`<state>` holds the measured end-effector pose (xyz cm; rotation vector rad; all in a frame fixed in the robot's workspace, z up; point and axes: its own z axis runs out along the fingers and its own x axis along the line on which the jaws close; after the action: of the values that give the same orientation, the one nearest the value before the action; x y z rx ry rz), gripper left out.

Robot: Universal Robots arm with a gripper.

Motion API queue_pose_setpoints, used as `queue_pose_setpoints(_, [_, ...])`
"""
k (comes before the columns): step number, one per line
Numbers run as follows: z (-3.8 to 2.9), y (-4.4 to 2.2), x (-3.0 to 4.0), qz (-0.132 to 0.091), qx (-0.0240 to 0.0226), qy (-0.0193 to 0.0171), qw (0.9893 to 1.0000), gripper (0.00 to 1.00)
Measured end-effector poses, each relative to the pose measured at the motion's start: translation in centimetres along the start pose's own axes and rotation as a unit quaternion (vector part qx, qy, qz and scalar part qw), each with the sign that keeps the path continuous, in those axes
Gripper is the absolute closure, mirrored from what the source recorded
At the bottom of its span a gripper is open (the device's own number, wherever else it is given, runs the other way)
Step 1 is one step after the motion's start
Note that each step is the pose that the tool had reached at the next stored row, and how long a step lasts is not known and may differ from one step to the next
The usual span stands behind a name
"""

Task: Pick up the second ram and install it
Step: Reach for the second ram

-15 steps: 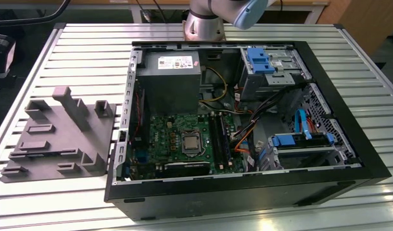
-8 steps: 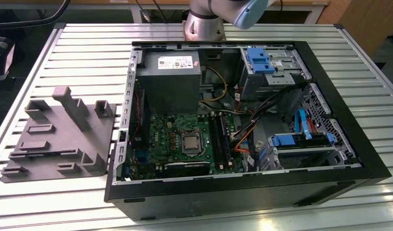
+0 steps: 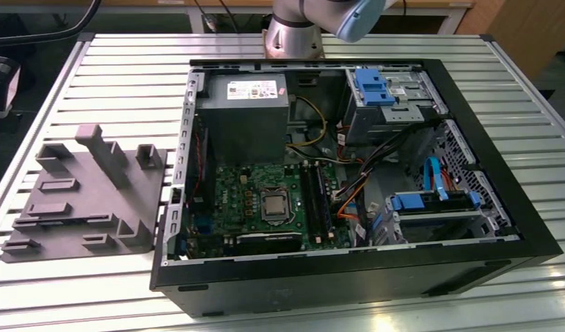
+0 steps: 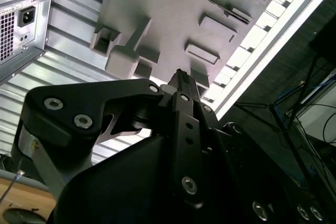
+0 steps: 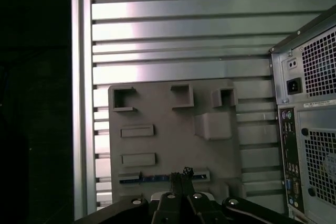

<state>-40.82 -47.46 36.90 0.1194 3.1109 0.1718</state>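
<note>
The second ram shows as a thin blue strip standing on edge in a slot of the grey holder plate. In the first wrist view my gripper hangs well above that slot, over the strip's middle, its two fingers pressed together with nothing between them. Seen in the second wrist view, the gripper points down at the same plate. In the exterior view the plate lies at the left of the open computer case. Inside the case, dark memory slots run beside the green motherboard.
The case stands on a slatted metal table; its rear panel is close beside the holder plate. The table's edge rail borders the plate on the other side. Raised blocks stick up from the plate. The arm's base stands behind the case.
</note>
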Motion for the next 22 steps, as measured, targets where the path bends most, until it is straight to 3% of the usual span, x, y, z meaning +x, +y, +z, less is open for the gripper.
queue_pose_setpoints(10, [0.21,-0.39,0.14,0.000,0.0000,0.0000,1.0000,0.89])
queue_pose_setpoints(22, [1.06,-0.75,0.25,0.000,0.0002,0.0014,1.0000,0.89])
